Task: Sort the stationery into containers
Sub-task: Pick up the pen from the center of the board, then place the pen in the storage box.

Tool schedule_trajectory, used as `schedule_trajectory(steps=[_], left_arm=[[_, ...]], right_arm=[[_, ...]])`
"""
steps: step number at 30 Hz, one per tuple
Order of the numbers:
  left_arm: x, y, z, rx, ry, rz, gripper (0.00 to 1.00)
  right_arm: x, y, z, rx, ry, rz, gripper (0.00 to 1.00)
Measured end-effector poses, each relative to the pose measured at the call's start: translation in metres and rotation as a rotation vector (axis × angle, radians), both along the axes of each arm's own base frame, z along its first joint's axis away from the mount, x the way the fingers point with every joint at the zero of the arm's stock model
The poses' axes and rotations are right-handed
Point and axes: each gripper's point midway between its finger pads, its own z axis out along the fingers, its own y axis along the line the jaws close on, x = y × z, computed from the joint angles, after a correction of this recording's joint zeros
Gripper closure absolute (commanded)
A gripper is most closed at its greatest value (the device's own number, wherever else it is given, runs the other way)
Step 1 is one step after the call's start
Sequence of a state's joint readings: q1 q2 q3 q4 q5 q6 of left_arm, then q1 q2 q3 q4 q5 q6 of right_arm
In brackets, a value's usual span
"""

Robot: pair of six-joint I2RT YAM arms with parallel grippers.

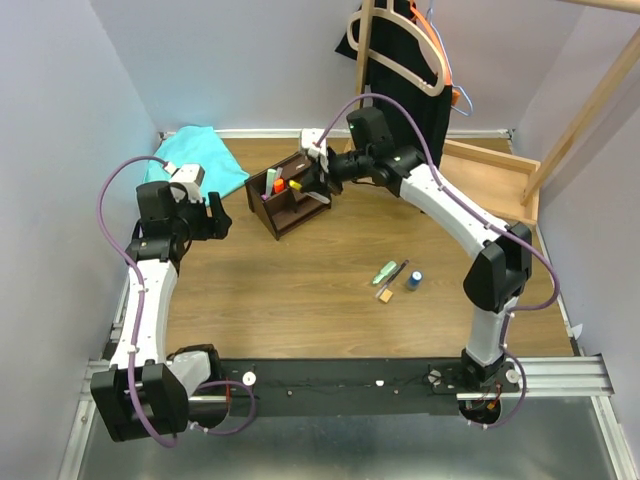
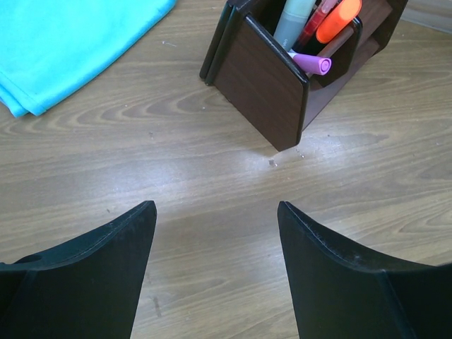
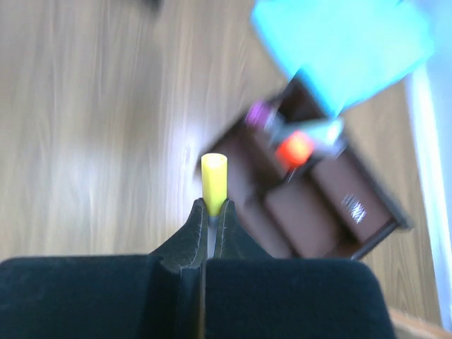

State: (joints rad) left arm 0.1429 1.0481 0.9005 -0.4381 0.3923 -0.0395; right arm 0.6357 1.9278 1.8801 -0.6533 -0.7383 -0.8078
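Wood-grain tabletop [image 1: 300,310], pale walls behind. Nearest the mounting rail [image 1: 330,385], four items lie loose and close together: pale green marker [image 1: 385,270], dark pen [image 1: 398,273], tan block [image 1: 383,295], blue cylinder [image 1: 413,279]. Further out, the left gripper [image 2: 215,206] hovers over bare table, fingers spread, holding nothing. Beyond it stands the dark wooden organizer [image 2: 261,78]; an orange marker [image 2: 337,18], a purple-capped marker [image 2: 311,63] and a pale marker [image 2: 293,21] stand in one compartment. The right gripper [image 3: 210,208] pinches a yellow marker [image 3: 214,180] close above the organizer. Turquoise cloth [image 1: 200,150] lies far left.

Assessment: roughly half sorted. Yellow marker awaits release; four items await pickup.
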Motion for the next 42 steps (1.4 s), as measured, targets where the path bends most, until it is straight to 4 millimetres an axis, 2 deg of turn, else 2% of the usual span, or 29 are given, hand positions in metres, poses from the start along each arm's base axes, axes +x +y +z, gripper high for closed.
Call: schedule_trajectory(steps=[2,5,8,11,20,28,42], left_arm=[[0.001,0.0,-0.001,-0.005,0.005,0.003,0.21],[0.001,0.001,-0.002,-0.007,0.007,0.008,0.21],[0.001,0.003,-0.002,-0.007,0.008,0.013,0.21],[-0.001,0.004,-0.003,-0.008,0.015,0.018,0.21],[-0.012,0.008,-0.016,-0.005,0.058,0.029,0.21],[-0.018,0.012,-0.021,0.0,0.083,0.037,0.21],[-0.022,0.019,-0.032,-0.008,0.109,0.063,0.21]], right_arm=[[0.004,0.019,0.033,0.177,0.063,-0.058,0.99],[0.011,0.035,0.057,0.318,0.109,-0.089,0.99],[0.022,0.053,0.076,0.487,0.188,-0.117,0.99],[0.035,0.067,0.077,0.582,0.235,-0.117,0.99],[0.075,0.101,0.048,0.692,0.292,-0.113,0.99],[0.09,0.111,0.036,0.73,0.265,-0.107,0.99],[0.108,0.12,-0.011,0.674,0.217,-0.155,0.99]])
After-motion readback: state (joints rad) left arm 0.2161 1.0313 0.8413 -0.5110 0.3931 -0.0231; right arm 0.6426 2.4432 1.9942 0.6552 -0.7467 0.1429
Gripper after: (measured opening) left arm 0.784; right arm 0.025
